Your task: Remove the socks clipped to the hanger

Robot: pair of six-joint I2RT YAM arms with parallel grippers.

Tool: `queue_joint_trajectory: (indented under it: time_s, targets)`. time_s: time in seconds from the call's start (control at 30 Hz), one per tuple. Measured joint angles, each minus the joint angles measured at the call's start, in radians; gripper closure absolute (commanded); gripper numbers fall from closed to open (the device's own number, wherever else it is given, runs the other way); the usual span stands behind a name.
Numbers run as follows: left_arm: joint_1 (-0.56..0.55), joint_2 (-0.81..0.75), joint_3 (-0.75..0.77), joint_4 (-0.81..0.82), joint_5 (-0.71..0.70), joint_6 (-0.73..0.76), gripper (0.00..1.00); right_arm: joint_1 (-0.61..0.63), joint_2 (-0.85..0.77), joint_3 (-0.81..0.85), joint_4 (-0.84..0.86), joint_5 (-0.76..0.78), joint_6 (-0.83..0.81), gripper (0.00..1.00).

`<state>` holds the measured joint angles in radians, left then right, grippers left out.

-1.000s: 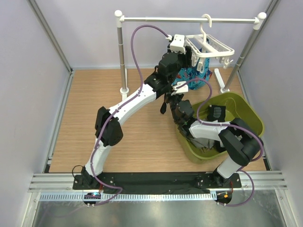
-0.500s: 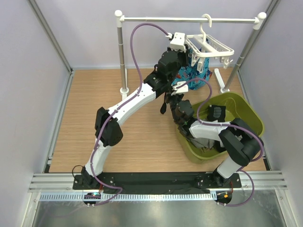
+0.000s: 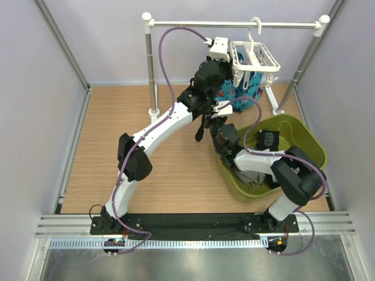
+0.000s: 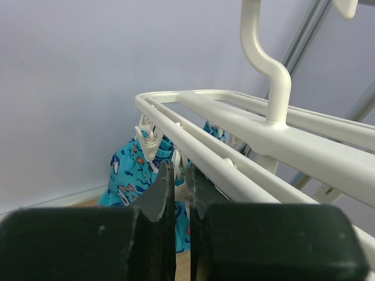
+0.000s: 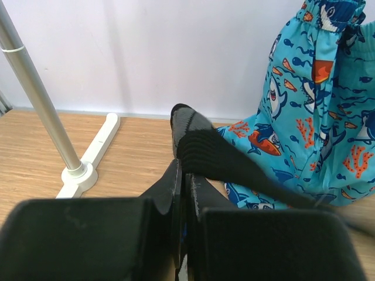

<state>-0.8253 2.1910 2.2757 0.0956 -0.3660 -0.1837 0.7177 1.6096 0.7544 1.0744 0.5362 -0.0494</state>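
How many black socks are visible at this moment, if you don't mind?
2. One black sock is pinched in the right hand; a marked sock with white marks lies in the green basket. More may be hidden.

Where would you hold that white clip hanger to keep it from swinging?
Probably the hanger's near long rail, from below and outside: it is a thin straight bar, and the open frame leaves a finger room inside.

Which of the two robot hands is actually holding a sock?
The right gripper: it is shut on a black sock. The left gripper holds no sock; it pinches a clip up on the white hanger.
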Motion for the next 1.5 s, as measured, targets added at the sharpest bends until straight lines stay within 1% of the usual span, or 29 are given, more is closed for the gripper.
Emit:
queue_joint_trajectory:
  time_s: [0.23,0.27,0.3,0.33,0.37,0.43,0.6,0.7,0.77,0.8,0.83,0.9,0.93,0.97,1.0,1.13,1.27,1.37,1.5]
  targets:
    - [0.0,0.0,0.0,-0.003,0.0,0.0,0.99,0.0,-0.002,-0.007,-0.003,-0.005,0.005,0.99]
    - [0.0,0.0,0.0,-0.003,0.0,-0.001,0.94,0.0,-0.007,-0.01,-0.009,-0.009,0.006,0.99]
    - [0.0,0.0,0.0,-0.003,0.001,-0.001,0.84,0.0,-0.013,-0.013,-0.012,-0.015,0.008,0.99]
    - [0.0,0.0,-0.002,-0.002,0.003,-0.001,0.63,0.0,-0.018,-0.013,-0.014,-0.02,0.01,0.99]
    - [0.0,-0.005,-0.018,0.008,0.003,0.005,0.54,0.0,-0.029,-0.013,-0.02,-0.035,0.015,0.99]
    - [0.002,-0.025,-0.066,0.02,0.008,-0.008,0.44,0.0,-0.051,-0.013,-0.035,-0.059,0.023,0.99]
    - [-0.001,-0.092,-0.217,0.036,0.006,-0.017,0.41,0.0,-0.127,-0.014,-0.071,-0.139,0.059,0.99]
    - [-0.002,-0.163,-0.331,0.042,-0.016,-0.018,0.38,0.003,-0.172,-0.014,-0.104,-0.193,0.079,0.99]
    - [-0.004,-0.225,-0.406,0.042,-0.044,-0.018,0.33,0.006,-0.203,-0.014,-0.148,-0.237,0.089,0.99]
    - [-0.004,-0.257,-0.437,0.044,-0.063,-0.017,0.24,0.008,-0.226,-0.012,-0.193,-0.266,0.098,0.99]
    - [-0.004,-0.292,-0.463,0.042,-0.083,-0.014,0.19,0.01,-0.244,-0.01,-0.229,-0.288,0.106,0.99]
    - [-0.004,-0.356,-0.5,0.03,-0.123,-0.019,0.13,0.011,-0.289,0.004,-0.326,-0.347,0.129,0.99]
    - [-0.004,-0.393,-0.514,0.018,-0.146,-0.019,0.11,0.013,-0.323,0.024,-0.408,-0.383,0.147,0.99]
    - [-0.004,-0.432,-0.526,0.005,-0.167,-0.022,0.07,0.013,-0.341,0.034,-0.443,-0.398,0.158,0.99]
    - [-0.004,-0.478,-0.549,-0.001,-0.181,-0.023,0.01,0.014,-0.375,0.054,-0.51,-0.421,0.173,0.99]
    - [-0.004,-0.69,-0.671,-0.037,-0.219,-0.043,0.0,0.015,-0.529,0.131,-0.734,-0.457,0.23,0.99]
    - [-0.004,-0.904,-0.779,-0.078,-0.218,-0.074,0.0,0.015,-0.682,0.221,-0.959,-0.461,0.282,0.99]
    - [-0.004,-1.041,-0.837,-0.12,-0.176,-0.103,0.0,0.015,-0.754,0.307,-1.163,-0.457,0.322,0.99]
    - [-0.004,-1.191,-0.924,-0.169,-0.089,-0.151,0.0,0.015,-0.782,0.422,-1.443,-0.4,0.38,0.99]
